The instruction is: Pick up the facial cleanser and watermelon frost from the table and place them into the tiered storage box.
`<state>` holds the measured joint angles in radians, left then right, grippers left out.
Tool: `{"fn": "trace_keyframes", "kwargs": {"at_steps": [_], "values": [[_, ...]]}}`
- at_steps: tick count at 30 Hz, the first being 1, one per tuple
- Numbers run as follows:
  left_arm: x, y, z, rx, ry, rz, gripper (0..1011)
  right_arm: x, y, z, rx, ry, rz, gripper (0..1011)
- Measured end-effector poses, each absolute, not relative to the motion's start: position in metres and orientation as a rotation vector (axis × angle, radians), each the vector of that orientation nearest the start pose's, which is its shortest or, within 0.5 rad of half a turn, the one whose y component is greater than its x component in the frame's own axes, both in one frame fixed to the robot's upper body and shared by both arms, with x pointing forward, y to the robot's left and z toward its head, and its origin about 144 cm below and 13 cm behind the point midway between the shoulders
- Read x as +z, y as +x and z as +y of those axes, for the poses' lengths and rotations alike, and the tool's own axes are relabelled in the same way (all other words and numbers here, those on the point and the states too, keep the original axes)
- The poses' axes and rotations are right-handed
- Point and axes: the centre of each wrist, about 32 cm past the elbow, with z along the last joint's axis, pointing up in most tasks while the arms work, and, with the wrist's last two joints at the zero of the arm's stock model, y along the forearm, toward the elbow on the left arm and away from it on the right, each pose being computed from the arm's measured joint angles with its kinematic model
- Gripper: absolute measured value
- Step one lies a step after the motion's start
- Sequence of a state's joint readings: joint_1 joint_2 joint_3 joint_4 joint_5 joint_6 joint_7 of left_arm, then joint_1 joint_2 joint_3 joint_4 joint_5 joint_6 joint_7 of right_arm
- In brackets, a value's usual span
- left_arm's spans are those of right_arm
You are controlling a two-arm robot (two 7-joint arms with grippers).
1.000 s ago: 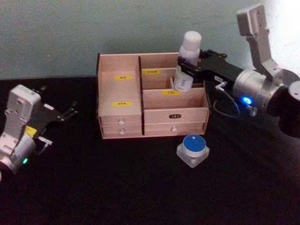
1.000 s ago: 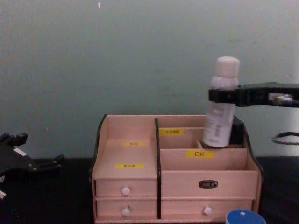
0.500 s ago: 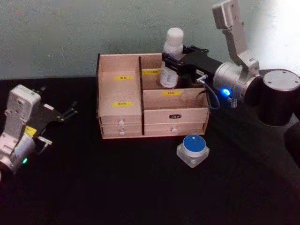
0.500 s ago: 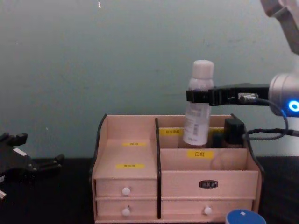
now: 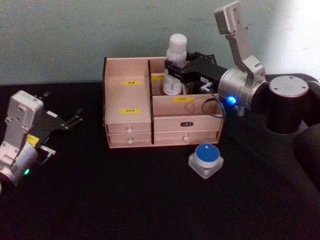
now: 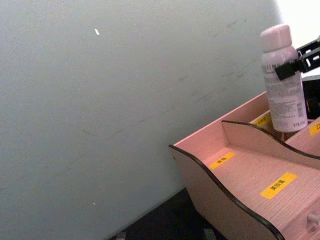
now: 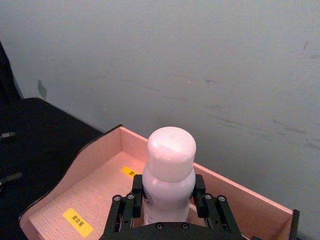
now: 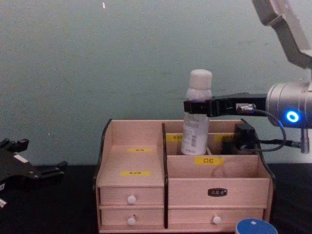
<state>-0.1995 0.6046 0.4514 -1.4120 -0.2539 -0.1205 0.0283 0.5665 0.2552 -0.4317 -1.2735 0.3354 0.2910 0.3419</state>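
- The right pincer (image 5: 175, 72) reaches in from the right, over the back of the box (image 5: 129, 122), and is clamped on the neck of a white bottle (image 5: 175, 60) just under its cap.
- The bottle stands nearly upright, leaning a little. Its lower end is over the rear right compartment, close to the middle divider.
- The bottle's foot is in view just above the labelled wall of the tier in front, so it is still held up off the compartment floor.
- In the right wrist view, black fingers (image 7: 131, 202) press on both sides of the bottle, and the cap stands clear above them.
- A jar (image 5: 205, 159) with a blue lid sits on the black table (image 5: 125, 200), just in front of the box's right end and apart from it.
- The left pincer (image 5: 76, 117) is low over the table, well to the left of the box, with its fingers parted and nothing between them.
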Motion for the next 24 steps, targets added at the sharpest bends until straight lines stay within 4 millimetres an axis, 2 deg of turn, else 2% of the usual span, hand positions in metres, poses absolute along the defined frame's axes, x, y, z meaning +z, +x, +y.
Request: {"fn": "trace_keyframes", "kwargs": {"at_steps": [24], "values": [[1.14, 0.489, 0.31, 1.248, 0.304, -0.285, 1001, 1.218, 0.598, -0.191, -0.93, -0.251, 0.06, 595]]}}
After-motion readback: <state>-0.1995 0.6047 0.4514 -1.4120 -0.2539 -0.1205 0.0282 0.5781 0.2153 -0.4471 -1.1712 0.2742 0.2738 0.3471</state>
